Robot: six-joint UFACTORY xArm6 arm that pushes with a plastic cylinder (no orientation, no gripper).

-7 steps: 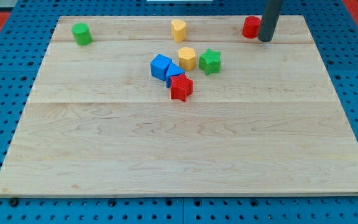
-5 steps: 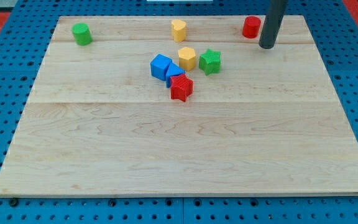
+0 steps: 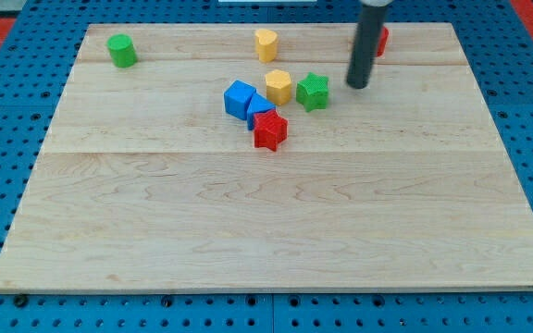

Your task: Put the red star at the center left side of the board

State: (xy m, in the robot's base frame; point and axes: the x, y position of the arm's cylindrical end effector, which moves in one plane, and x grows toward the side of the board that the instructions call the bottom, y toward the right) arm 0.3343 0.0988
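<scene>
The red star lies near the middle of the wooden board, touching a blue block at its upper left. A blue cube sits just left of that. My tip is on the board to the right of the green star, well up and right of the red star, touching no block.
A yellow hexagonal block sits next to the green star. A yellow block stands near the top edge. A green cylinder is at the top left. A red cylinder at the top right is partly hidden by the rod.
My tip has moved down and to the left, from beside the red cylinder towards the green star. No block has moved.
</scene>
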